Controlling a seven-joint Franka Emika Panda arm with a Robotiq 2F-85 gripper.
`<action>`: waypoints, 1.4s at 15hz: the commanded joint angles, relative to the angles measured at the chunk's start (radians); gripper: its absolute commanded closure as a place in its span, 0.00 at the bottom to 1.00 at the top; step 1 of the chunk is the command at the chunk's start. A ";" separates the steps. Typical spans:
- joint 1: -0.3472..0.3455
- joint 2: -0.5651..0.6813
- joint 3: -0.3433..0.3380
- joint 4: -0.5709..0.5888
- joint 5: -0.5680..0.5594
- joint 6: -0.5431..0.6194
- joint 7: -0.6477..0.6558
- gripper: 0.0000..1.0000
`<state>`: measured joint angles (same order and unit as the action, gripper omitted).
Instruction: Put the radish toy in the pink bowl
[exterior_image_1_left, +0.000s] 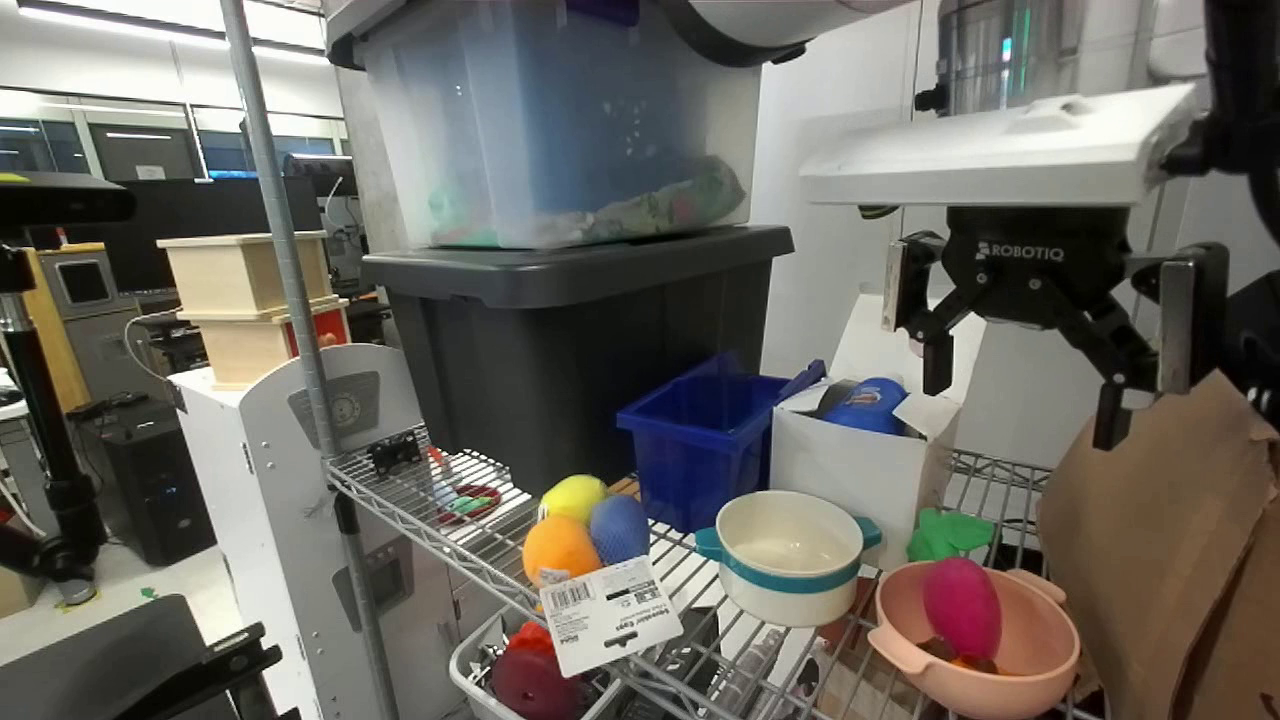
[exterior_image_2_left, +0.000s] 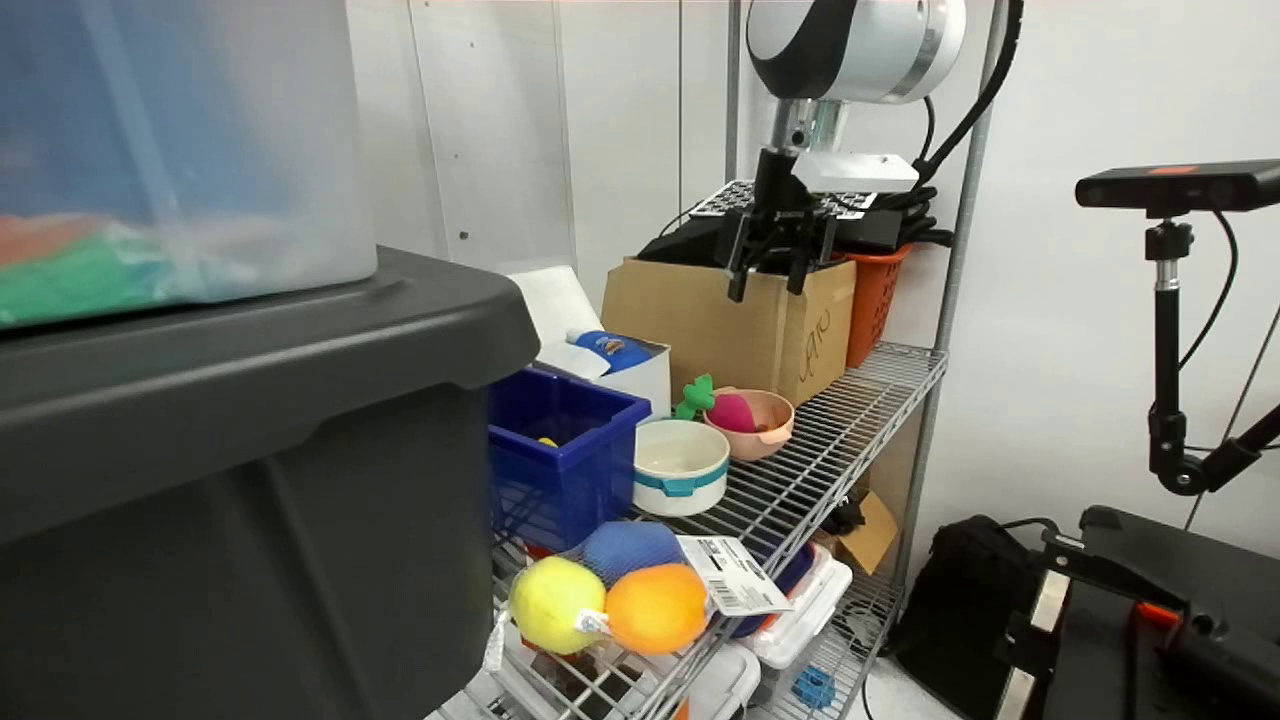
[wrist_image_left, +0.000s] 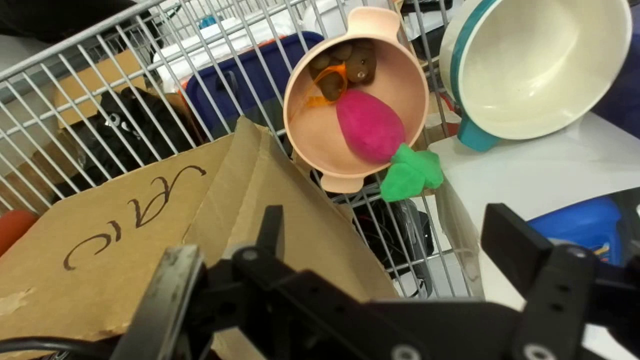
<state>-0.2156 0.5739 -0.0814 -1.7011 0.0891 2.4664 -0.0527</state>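
radish toy (wrist_image_left: 367, 125) lies in the pink bowl (wrist_image_left: 310, 140) (green leaves (wrist_image_left: 412, 172) poking out over the rim), just beside a brown figure (wrist_image_left: 361, 61). gripper (exterior_image_1_left: 1024, 390) higher up, well apart; jaws spread wide.

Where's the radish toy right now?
In the wrist view, upper half just right of centre, the radish toy lies in the pink bowl beside a brown toy, its green leaves sticking out.
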 joint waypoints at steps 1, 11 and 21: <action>-0.010 -0.037 0.009 -0.034 0.013 -0.027 -0.025 0.00; 0.006 -0.141 0.022 -0.153 0.013 -0.025 -0.048 0.00; 0.051 -0.346 0.059 -0.407 0.019 -0.011 -0.105 0.00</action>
<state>-0.1915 0.3221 -0.0319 -1.9814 0.0960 2.4438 -0.1285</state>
